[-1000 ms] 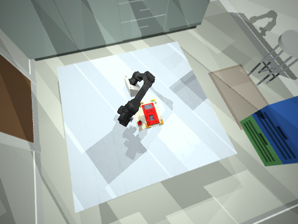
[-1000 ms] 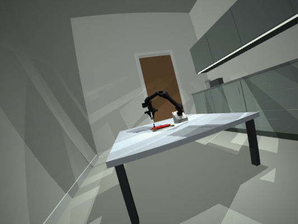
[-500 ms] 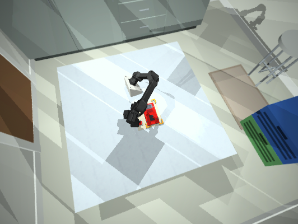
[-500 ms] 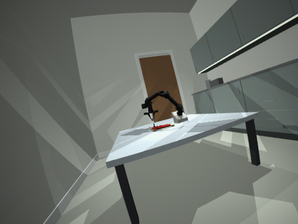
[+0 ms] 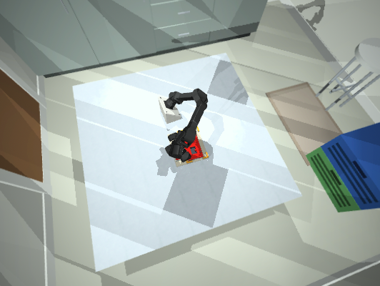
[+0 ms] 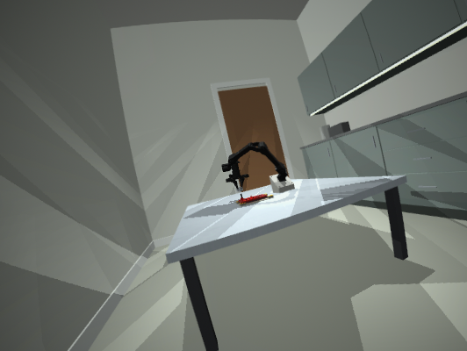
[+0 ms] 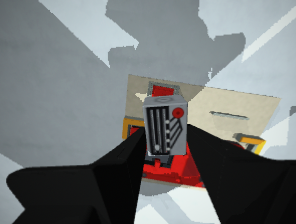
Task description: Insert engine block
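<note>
My gripper (image 7: 165,129) (image 5: 180,151) (image 6: 240,186) is shut on the engine block (image 7: 164,126), a small grey block with dark slots and a red dot on its top face. It holds the block in the air above the red car body (image 7: 172,167) (image 5: 195,147) (image 6: 253,198), which lies flat on a beige base plate (image 7: 225,107) (image 5: 204,154) on the table. In the wrist view the block hangs over the far left edge of the car body. Part of the opening and the rib can be seen just below the block.
The arm's white base (image 5: 170,111) (image 6: 281,184) stands on the pale table (image 5: 118,186) (image 6: 272,215) behind the car body. A yellow frame corner (image 7: 251,143) shows at the plate's edge. Cabinets, a stool and a blue-green crate (image 5: 348,166) are off the table.
</note>
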Robot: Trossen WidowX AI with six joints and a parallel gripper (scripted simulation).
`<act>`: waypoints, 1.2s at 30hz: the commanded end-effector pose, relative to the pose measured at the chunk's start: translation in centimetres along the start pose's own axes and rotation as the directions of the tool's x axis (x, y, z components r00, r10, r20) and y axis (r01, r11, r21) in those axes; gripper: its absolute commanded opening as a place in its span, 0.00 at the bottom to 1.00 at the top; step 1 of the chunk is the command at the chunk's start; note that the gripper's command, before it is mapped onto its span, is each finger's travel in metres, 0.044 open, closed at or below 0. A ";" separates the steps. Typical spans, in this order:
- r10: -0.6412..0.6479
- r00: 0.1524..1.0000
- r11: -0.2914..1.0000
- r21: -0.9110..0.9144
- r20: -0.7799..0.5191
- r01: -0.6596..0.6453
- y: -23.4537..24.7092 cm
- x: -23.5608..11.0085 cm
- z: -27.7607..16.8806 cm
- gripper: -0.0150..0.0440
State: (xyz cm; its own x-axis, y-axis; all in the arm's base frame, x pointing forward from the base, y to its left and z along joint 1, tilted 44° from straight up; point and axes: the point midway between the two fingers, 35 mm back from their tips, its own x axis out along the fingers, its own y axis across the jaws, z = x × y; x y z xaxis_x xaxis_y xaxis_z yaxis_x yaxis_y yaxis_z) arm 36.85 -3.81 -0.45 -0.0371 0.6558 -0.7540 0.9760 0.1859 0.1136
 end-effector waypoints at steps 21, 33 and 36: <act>0.004 1.000 0.659 -0.752 -0.021 -0.018 1.0 2.3 -7.3 0.25; 0.002 0.999 0.299 -0.953 -0.039 -0.038 0.8 3.5 -10.7 0.25; 0.002 0.999 0.250 -0.967 -0.041 -0.040 0.7 3.6 -11.0 0.25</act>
State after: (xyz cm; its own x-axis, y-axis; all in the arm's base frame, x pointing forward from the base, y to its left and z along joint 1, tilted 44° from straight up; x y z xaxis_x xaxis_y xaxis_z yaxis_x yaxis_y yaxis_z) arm 35.43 6.11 3.64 -0.0447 0.6814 -0.7306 0.1248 0.7294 0.6726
